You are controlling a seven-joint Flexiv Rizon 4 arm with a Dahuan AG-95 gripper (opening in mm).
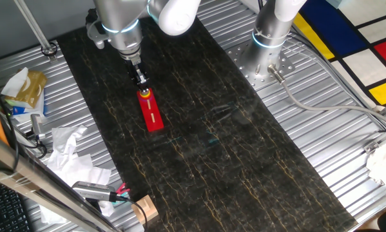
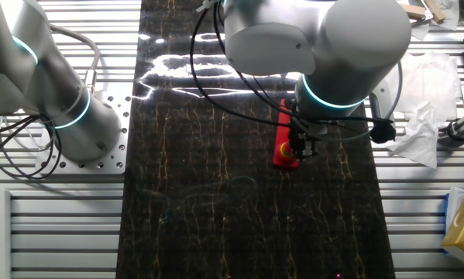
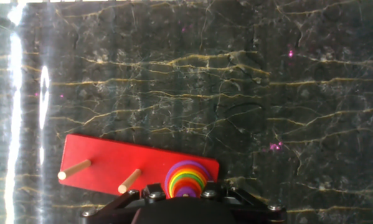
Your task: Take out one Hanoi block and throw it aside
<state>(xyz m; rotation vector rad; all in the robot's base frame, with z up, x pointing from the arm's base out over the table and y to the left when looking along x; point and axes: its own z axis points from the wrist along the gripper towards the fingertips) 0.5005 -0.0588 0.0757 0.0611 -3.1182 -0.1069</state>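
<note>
A red Hanoi base (image 1: 153, 115) lies on the dark marble mat. In the hand view the base (image 3: 111, 165) has two bare wooden pegs (image 3: 74, 170) and a rainbow stack of blocks (image 3: 186, 179) on its third peg at the right end. The stack also shows in both fixed views (image 1: 144, 95). My gripper (image 3: 185, 194) hangs straight over the stack, its jaws apart on either side of it and low over its top. It holds nothing. It shows in both fixed views (image 1: 142, 82) (image 2: 300, 146). The stack's lower blocks show past my hand.
A second arm's base (image 1: 270, 38) stands at the mat's far right edge. Crumpled white paper (image 1: 70, 151), a yellow packet (image 1: 28, 87) and a small wooden block (image 1: 144, 207) lie on the metal table left of the mat.
</note>
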